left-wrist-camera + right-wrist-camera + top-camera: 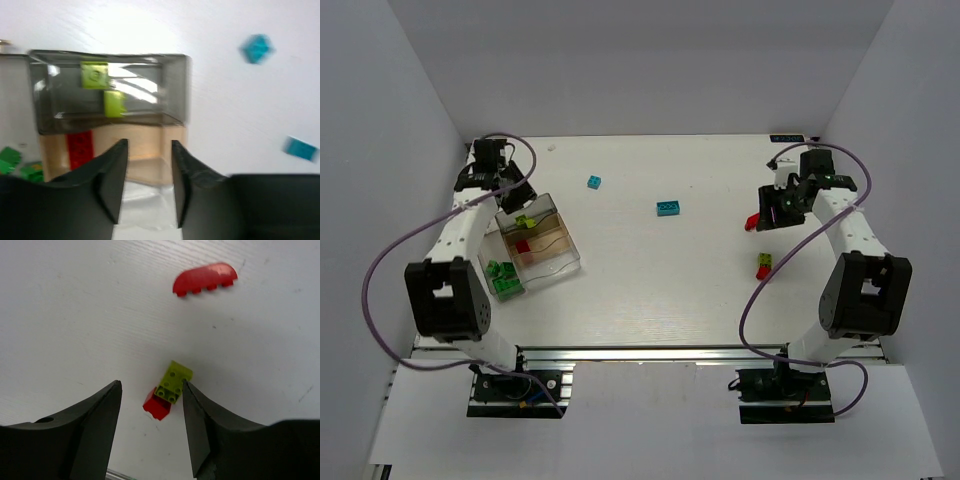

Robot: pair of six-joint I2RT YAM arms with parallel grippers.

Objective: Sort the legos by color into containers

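The clear divided tray [560, 262] sits at the left. It holds lime bricks [95, 75], a red brick [80, 147] and dark green bricks [502, 278] in separate compartments. My left gripper [516, 196] is open and empty above the tray's far end; its jaws [148, 145] frame an empty compartment. Two cyan bricks [594, 181] [668, 208] lie on the table. My right gripper [773, 208] is open and empty above the table. Its wrist view shows a lime-on-red stack [168, 388] between the fingertips, and a curved red piece [205, 279] beyond. Both also show from the top, the stack [763, 264] and the red piece [752, 222].
White walls enclose the table on the left, back and right. Purple cables loop off both arms. The metal rail [650, 355] runs along the near edge.
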